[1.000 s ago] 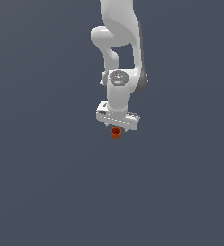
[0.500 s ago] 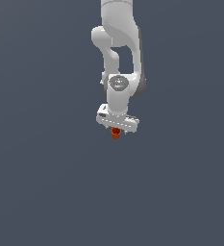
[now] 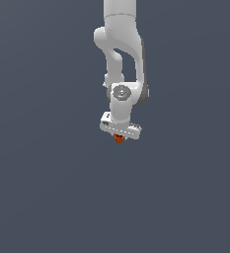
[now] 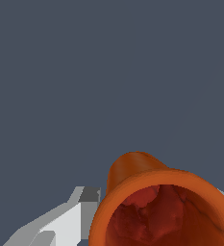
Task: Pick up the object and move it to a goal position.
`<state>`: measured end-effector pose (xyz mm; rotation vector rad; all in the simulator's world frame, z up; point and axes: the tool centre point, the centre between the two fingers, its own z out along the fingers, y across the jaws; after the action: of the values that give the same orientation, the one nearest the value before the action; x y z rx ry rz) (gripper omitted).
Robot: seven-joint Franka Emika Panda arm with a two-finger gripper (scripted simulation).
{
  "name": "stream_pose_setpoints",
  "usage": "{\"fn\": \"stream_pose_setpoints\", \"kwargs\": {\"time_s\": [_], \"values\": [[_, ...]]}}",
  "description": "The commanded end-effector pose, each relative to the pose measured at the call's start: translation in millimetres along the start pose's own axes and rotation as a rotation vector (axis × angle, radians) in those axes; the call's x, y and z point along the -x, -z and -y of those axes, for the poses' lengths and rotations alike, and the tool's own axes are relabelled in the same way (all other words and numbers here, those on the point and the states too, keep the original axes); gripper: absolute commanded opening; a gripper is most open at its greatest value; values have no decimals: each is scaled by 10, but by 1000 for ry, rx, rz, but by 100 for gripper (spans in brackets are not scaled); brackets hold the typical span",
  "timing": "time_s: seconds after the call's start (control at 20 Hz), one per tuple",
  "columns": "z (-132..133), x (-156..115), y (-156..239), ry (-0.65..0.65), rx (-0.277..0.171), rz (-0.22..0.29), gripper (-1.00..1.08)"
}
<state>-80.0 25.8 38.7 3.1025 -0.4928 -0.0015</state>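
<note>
Pincer [image 3: 119, 137] is clamped on the little orange-red cup [image 3: 119, 139], hollow top facing the wrist cam. Everything around is plain dark slate-grey, no visible edges

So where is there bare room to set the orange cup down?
Nearly everywhere: the grey ground shows nothing on it on either side of the arm and below the gripper. The only crowded spot is at the jaws, which close on the orange cup.

Open grey space all around the gripper [image 3: 119, 137] from twelve through six o'clock; only the cup [image 3: 118, 139] fills its jaws.
</note>
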Motion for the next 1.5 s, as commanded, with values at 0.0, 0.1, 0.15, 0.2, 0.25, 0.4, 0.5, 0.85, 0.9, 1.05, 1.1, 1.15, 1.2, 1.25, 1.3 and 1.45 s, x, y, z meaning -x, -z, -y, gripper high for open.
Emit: {"fn": "stream_pose_setpoints", "kwargs": {"time_s": [0.0,0.1,0.15,0.2,0.25,0.4,0.5,0.85,0.9,1.05,1.1,1.15,1.2,1.25,1.3,1.45], "values": [[1,-3,-8,0,0,-1,-100],[1,-3,-8,0,0,-1,-100],[1,-3,-8,0,0,-1,-100],[1,-3,-8,0,0,-1,-100],[1,-3,-8,0,0,-1,-100],[1,-3,-8,0,0,-1,-100],[2,-6,4,0,-1,-2,-100],[-145,-54,170,0,-1,-2,-100],[-186,-67,215,0,-1,-2,-100],[-338,-117,386,0,-1,-1,-100],[-398,-137,454,0,-1,-1,-100],[-461,-158,526,0,-1,-1,-100],[-528,-181,603,0,-1,-1,-100],[-599,-205,685,0,-1,-1,-100],[-675,-232,770,0,-2,-1,-100],[-909,-315,1040,0,-2,-1,-100]]}}
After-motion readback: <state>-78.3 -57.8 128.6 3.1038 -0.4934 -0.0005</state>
